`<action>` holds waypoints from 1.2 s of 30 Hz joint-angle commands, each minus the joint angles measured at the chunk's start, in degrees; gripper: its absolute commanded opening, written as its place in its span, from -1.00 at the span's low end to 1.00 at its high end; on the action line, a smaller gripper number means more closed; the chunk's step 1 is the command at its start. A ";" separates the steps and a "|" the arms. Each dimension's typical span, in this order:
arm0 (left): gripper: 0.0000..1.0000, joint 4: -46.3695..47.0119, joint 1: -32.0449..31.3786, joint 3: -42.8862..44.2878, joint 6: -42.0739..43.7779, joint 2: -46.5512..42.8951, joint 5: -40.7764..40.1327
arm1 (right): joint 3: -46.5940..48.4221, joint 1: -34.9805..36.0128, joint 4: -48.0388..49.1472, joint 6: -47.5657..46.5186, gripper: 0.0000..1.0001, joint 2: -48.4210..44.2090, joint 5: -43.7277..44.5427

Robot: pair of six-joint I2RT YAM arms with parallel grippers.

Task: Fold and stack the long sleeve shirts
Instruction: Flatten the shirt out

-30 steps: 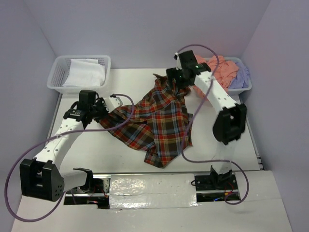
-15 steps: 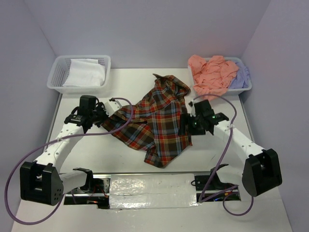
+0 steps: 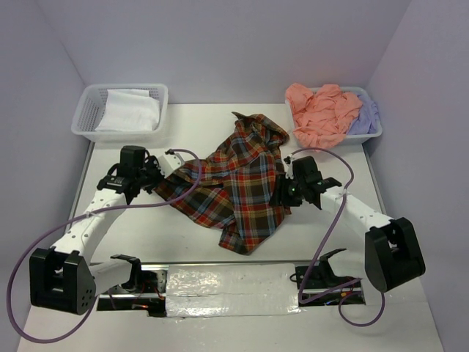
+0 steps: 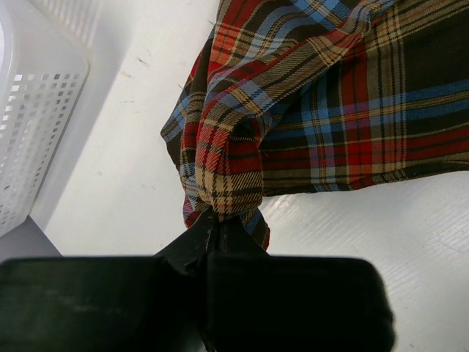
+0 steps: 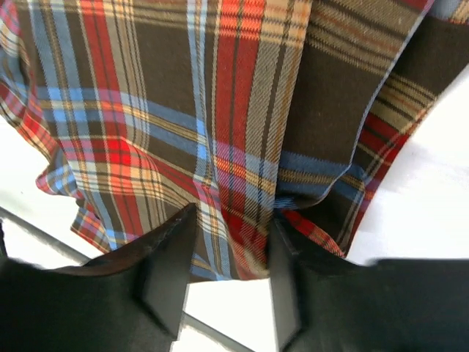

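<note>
Top external view is showing the plaid shirt [image 3: 238,183] lying crumpled and partly spread across the middle of the white table [image 3: 132,227], with its collar end pointing toward the far wall. The left gripper [image 3: 161,178] is sitting at the shirt's left edge and touching the cloth. The left wrist view is showing this pincer pressed together, pinching a bunched fold of the plaid cloth right at its tips. The rest of the shirt is fanning away beyond the tips and to the right, resting on the table.

The right gripper [image 3: 282,194] is sitting at the shirt's right edge, about level with the left one. The right wrist view is showing its two fingers [image 5: 168,271] spread apart, with the shirt's edge lying in the gap between them and the plaid cloth filling the view beyond.

At the far right corner, the right basket [image 3: 374,134] is holding the salmon-pink shirt [image 3: 319,114], which is heaping up and spilling over the rim. The lavender shirt [image 3: 366,114] is lying just beside it, to its right. At the far left corner, the left basket [image 3: 82,125] is holding a white cloth [image 3: 132,110].
</note>
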 commanded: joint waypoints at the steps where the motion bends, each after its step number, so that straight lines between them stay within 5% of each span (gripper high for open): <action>1: -1.00 2.31 -0.21 -0.47 0.02 -1.21 -0.67 | -0.16 0.36 4.38 -0.08 -0.07 -0.80 0.02; 7: -1.00 2.93 -0.21 0.06 0.55 -0.68 -0.93 | 1.07 0.53 2.28 0.19 -0.89 0.61 2.37; 10: -1.00 2.84 -0.21 -0.20 0.64 -0.59 -0.93 | 2.38 0.62 -1.58 -1.21 -0.79 -0.70 6.59; 12: -1.00 3.10 -0.21 -0.29 0.47 -0.68 -1.02 | 2.83 0.62 -3.00 -2.45 -0.25 -1.23 7.48; 20: -1.00 4.33 -0.21 -0.91 0.82 -0.94 -1.46 | 3.18 4.30 -1.07 -2.54 -0.18 -0.71 6.51; 31: -1.00 5.12 -0.21 -1.43 1.17 -1.20 -1.72 | 6.35 12.31 -1.17 0.88 -0.34 -1.06 13.29; 36: -1.00 5.13 -0.21 -1.96 1.34 -1.56 -1.72 | 6.87 12.22 -1.76 2.46 -1.00 3.33 13.37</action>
